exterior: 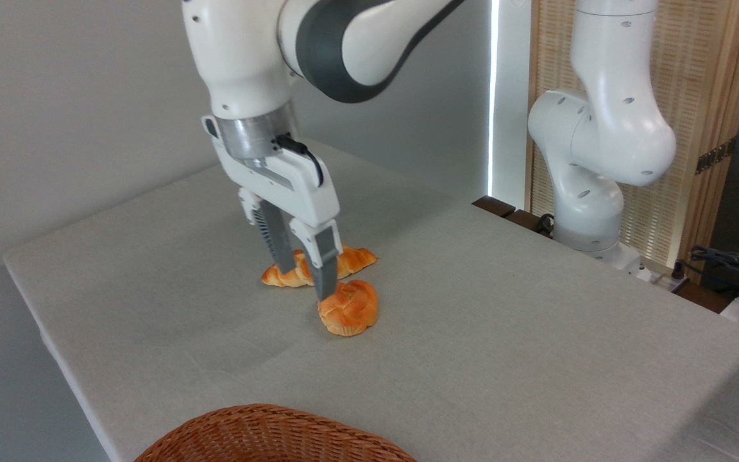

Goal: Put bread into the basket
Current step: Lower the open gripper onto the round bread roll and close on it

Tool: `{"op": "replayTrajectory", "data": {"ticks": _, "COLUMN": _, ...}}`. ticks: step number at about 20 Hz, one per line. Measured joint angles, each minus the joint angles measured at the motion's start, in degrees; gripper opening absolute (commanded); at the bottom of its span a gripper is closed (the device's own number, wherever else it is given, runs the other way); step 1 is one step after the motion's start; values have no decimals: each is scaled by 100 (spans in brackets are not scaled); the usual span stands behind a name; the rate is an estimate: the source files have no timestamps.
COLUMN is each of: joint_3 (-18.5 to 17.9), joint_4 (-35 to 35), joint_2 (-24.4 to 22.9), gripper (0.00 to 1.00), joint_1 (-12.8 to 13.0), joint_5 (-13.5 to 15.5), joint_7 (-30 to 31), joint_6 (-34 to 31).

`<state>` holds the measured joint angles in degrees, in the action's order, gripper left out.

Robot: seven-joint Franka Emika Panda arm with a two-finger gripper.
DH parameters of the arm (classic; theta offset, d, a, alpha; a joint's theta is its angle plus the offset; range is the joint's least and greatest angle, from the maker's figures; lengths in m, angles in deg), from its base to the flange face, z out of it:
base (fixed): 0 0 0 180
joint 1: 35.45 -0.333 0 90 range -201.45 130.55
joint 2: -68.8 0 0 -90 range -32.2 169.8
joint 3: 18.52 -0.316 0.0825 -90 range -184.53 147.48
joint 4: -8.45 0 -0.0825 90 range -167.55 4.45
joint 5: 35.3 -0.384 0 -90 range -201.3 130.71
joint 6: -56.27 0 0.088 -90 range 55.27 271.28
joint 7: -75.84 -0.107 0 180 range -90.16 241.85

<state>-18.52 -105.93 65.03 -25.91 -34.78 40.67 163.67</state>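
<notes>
We see hand [308, 282] pointing down, fingers parted, nothing gripped; near fingertip [326, 292] at bread's [349, 308] upper-left edge, contact unclear. Bread lies on table [504, 333], near centre. Braided loaf [350, 260] just beyond, at bread's 11 o'clock, partly behind fingers. Basket [273, 436] rim at 6 o'clock, bottom edge, well apart.

The basket [273, 436] is cut off by the bottom edge; only its far rim shows, on the table. The gripper's fingers [326, 269] cover the middle of the braided loaf [356, 258]. Whether a fingertip touches the bun [350, 309] is unclear.
</notes>
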Motion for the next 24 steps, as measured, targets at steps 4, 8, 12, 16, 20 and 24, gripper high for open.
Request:
{"op": "replayTrajectory", "data": {"ticks": 4, "joint_3": 2, "joint_4": -580, "joint_2": -310, "gripper": 100, "joint_1": 1, "joint_5": 0, "joint_7": -330, "joint_6": 24}}
{"op": "replayTrajectory", "data": {"ticks": 8, "joint_3": 20, "joint_4": -1048, "joint_2": -355, "gripper": 100, "joint_1": 104, "joint_5": 0, "joint_7": -606, "joint_6": 446}}
{"op": "replayTrajectory", "data": {"ticks": 12, "joint_3": 26, "joint_4": -1347, "joint_2": -349, "gripper": 100, "joint_1": 243, "joint_5": 0, "joint_7": -628, "joint_6": 769}}
{"op": "replayTrajectory", "data": {"ticks": 16, "joint_3": 22, "joint_4": -1362, "joint_2": -341, "gripper": 40, "joint_1": 254, "joint_5": -2, "joint_7": -669, "joint_6": 777}}
{"op": "replayTrajectory", "data": {"ticks": 20, "joint_3": 7, "joint_4": -1363, "joint_2": -335, "gripper": 33, "joint_1": 254, "joint_5": -2, "joint_7": -790, "joint_6": 777}}
{"op": "replayTrajectory", "data": {"ticks": 24, "joint_3": 7, "joint_4": -1366, "joint_2": -334, "gripper": 33, "joint_1": 254, "joint_5": -2, "joint_7": -796, "joint_6": 777}}
